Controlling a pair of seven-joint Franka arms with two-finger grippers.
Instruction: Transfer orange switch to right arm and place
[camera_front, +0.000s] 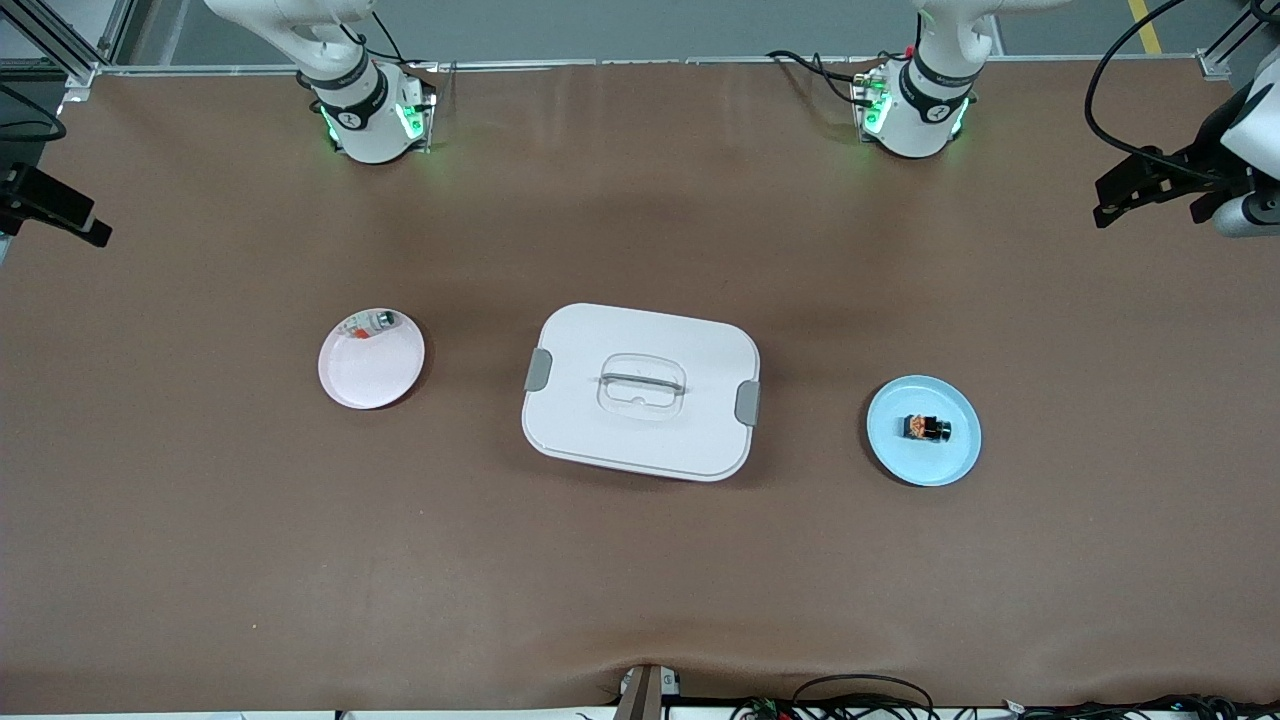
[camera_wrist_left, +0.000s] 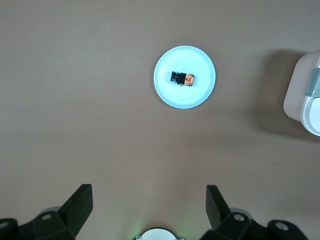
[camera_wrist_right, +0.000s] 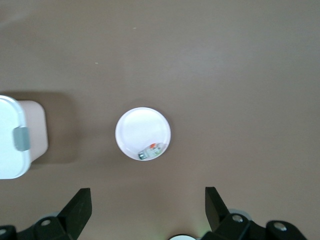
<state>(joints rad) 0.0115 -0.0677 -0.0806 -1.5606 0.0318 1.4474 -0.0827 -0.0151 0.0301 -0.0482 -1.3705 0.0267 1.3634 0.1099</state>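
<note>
The orange switch (camera_front: 925, 428), a tiny black block with an orange face, lies on a light blue plate (camera_front: 950, 458) toward the left arm's end of the table. From high above the table, the left wrist view shows the same switch (camera_wrist_left: 182, 78) on that plate (camera_wrist_left: 200, 92). My left gripper (camera_wrist_left: 149, 200) is open and holds nothing. My right gripper (camera_wrist_right: 148, 200) is also open and empty, high over the right arm's end. In the front view the two arms' bases show; both grippers are at the edges of that view.
A white lidded box (camera_front: 640, 392) with grey latches stands mid-table between the plates. A pink plate (camera_front: 365, 380) toward the right arm's end holds a small clear piece with a red bit (camera_front: 372, 323), and both plate (camera_wrist_right: 140, 127) and piece (camera_wrist_right: 151, 150) show in the right wrist view.
</note>
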